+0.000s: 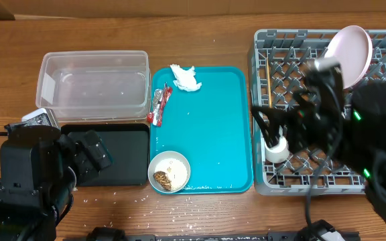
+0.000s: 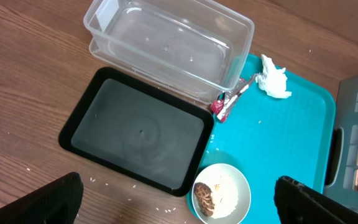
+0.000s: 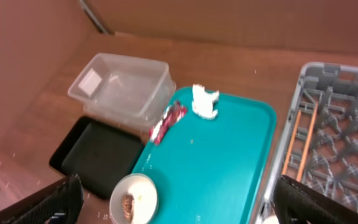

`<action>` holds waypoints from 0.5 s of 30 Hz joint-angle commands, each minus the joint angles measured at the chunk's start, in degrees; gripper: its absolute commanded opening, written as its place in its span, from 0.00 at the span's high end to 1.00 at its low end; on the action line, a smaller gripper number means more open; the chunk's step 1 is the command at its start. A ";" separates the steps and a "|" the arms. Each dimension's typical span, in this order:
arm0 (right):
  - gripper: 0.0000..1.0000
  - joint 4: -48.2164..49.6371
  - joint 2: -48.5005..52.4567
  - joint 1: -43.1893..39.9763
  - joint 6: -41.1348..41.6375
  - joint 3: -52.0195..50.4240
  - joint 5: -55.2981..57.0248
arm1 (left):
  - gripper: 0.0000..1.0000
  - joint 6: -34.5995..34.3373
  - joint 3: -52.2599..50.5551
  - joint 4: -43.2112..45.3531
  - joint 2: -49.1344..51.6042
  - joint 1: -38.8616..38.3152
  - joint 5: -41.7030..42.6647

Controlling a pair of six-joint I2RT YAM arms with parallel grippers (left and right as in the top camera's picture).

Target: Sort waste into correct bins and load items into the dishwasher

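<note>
A crumpled white tissue (image 1: 185, 78) and a red snack wrapper (image 1: 159, 106) lie on the teal tray. A white bowl (image 1: 169, 171) with brown and white food scraps sits at the tray's near left corner. The clear tub (image 1: 94, 87) and black tray (image 1: 116, 154) stand left of it. In the grey dish rack (image 1: 257, 67), a pink plate (image 1: 350, 53) stands upright, a small white cup (image 1: 277, 148) sits at the near left, and chopsticks (image 3: 303, 140) lie along the left side. My left gripper (image 2: 179, 206) is open and empty above the black tray's near edge. My right gripper (image 3: 179, 202) is open and empty over the rack's left edge.
The teal serving tray (image 1: 213, 134) lies between the bins and the rack. Loose rice grains (image 2: 129, 199) are scattered on the wooden table in front of the black tray. The tub (image 2: 166, 46) holds nothing. A small grey-white object (image 1: 39, 118) lies left of the black tray.
</note>
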 commanded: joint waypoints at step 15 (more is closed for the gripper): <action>0.00 7.26 -21.88 -7.96 -1.33 -18.38 20.65 | 0.00 -0.72 0.68 0.13 0.07 -0.37 -0.98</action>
